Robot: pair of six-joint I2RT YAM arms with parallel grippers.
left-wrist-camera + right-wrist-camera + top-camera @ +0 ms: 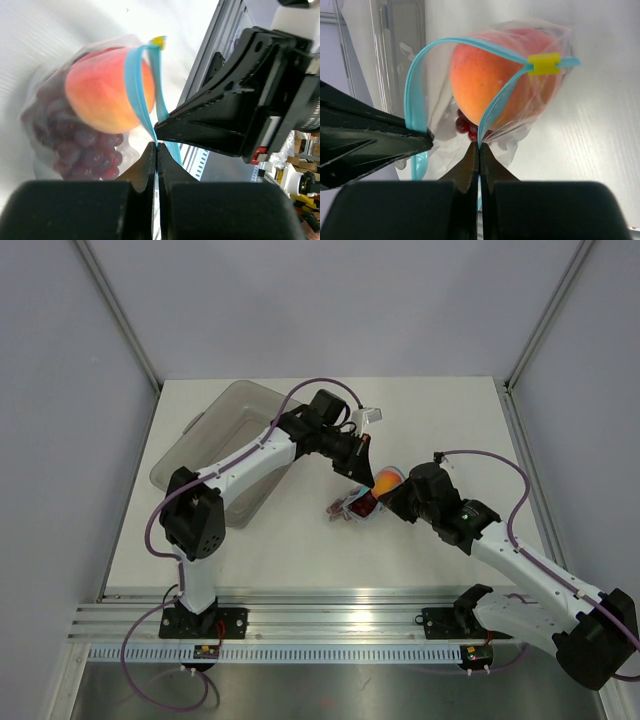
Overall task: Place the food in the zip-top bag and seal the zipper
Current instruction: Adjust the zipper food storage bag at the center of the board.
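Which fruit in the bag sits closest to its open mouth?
The orange-red peach: it fills the gap between the blue zipper strips, while the dark grapes lie deeper behind it.

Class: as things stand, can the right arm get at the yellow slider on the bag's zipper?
Probably not yet: the right arm has its jaws shut on the teal zipper strip; the yellow slider itself lies uncovered.

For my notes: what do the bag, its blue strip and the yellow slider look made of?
The bag: thin clear plastic film, glossy; it crinkles and the peach shows through. The blue strip: flexible plastic, fairly matte; it bends in smooth loops. The yellow slider: probably hard opaque plastic, judging by its blocky shape.
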